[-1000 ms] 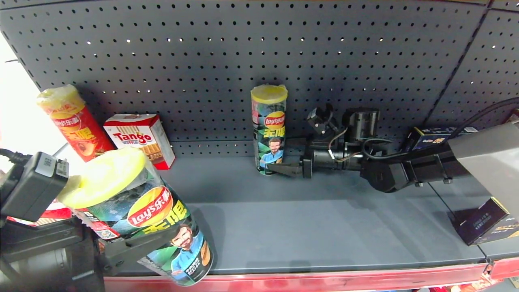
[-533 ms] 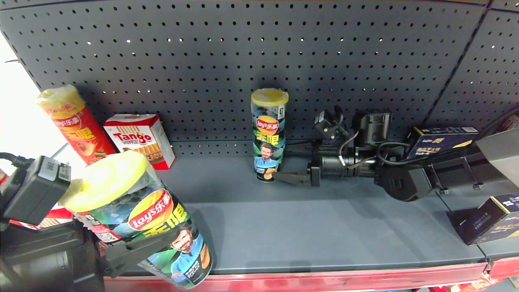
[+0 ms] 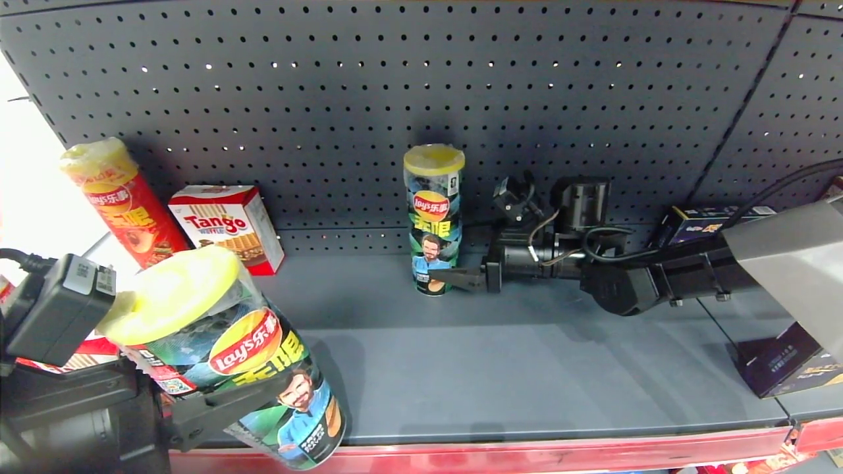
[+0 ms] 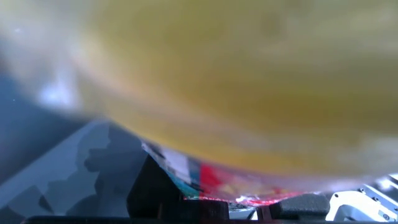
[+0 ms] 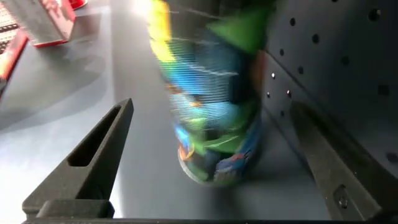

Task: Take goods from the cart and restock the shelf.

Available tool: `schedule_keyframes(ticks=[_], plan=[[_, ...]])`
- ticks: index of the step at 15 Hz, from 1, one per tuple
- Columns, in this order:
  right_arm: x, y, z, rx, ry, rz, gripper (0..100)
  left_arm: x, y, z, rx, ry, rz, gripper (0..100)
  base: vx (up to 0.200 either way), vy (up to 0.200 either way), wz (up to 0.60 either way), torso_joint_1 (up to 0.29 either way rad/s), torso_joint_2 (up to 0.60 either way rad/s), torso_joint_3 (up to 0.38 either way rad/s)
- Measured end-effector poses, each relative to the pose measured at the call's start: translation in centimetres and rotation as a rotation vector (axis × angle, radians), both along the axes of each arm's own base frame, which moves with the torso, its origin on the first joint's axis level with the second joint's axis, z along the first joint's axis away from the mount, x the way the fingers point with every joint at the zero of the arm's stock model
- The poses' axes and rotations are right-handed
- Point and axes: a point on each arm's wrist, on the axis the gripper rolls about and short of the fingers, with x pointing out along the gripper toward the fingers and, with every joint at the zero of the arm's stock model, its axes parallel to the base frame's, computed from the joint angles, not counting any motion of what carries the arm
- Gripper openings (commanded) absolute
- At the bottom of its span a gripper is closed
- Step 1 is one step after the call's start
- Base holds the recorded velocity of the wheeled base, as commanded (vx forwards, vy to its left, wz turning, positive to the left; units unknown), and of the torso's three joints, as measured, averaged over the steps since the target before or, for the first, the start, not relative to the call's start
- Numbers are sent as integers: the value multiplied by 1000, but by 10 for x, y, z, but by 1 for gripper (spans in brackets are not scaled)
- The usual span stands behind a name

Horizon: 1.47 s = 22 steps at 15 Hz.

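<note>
A green-and-blue chip can with a yellow lid stands upright at the back of the grey shelf. My right gripper is open around its lower part. In the right wrist view the can sits between the two fingers, with a gap on each side. At the shelf's front left, my left gripper is shut on a second, matching chip can, held tilted over the front edge. Its yellow lid blocks most of the left wrist view.
A red chip can and a red-and-white wafer box stand at the back left. Dark boxes sit at the right, one at the back and one nearer the front. A perforated panel closes the back. The shelf has a red front lip.
The standing can has turned, showing a different side of its label. My right gripper drew back to the right, then came in again around the can. The left arm kept still.
</note>
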Motion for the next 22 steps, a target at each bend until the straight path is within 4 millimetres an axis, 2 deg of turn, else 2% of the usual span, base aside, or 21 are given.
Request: schedule_keyframes(ticks=[10, 11, 17, 22], plan=[[16, 24, 0, 30, -36, 3, 100, 0, 0, -1, 2, 4, 1, 0, 0, 0, 0, 0, 0, 0], [17, 27, 0, 36, -43, 8, 0, -1, 0, -3, 4, 8, 2, 0, 0, 0, 0, 0, 0, 0], [10, 26, 5, 33, -37, 11, 0, -3, 1, -9, 11, 26, 4, 0, 0, 0, 0, 0, 0, 0], [-26, 11, 26, 30, -30, 20, 0, -4, 4, -9, 10, 25, 21, 0, 0, 0, 0, 0, 0, 0]])
